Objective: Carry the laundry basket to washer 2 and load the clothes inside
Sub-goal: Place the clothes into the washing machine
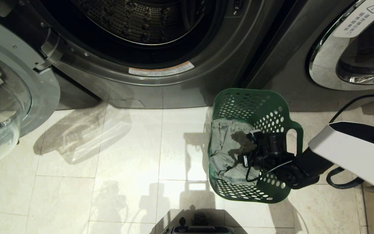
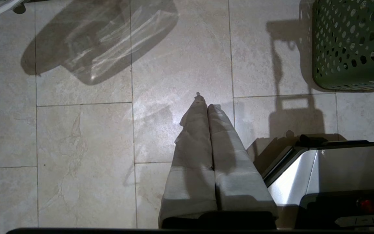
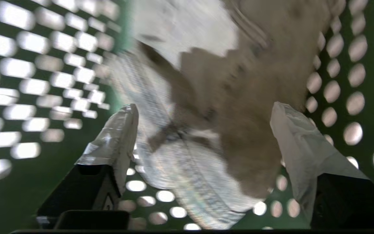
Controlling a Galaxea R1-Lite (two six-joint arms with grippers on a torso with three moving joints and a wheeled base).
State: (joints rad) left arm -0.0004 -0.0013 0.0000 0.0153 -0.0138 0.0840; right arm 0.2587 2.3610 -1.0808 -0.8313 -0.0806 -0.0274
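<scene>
The dark green laundry basket [image 1: 273,112] stands on the tiled floor in front of the washers, and its holed wall [image 2: 352,42] also shows in the left wrist view. The clothes [image 1: 224,148], pale denim, lie inside it. My right gripper [image 1: 248,146] reaches down into the basket from the right. It is open just over the denim [image 3: 187,169], with one taped finger [image 3: 118,139] on each side and nothing held. A dark grey washer [image 1: 148,83] stands ahead with its drum open; its number label is out of view. My left gripper [image 2: 206,102] is shut and empty over the floor.
The open washer's round glass door [image 1: 8,107] swings out at the left, low over the floor. A second washer [image 1: 346,55] with its door closed stands at the right, behind the basket. My own base [image 2: 330,169] sits close beside the left gripper.
</scene>
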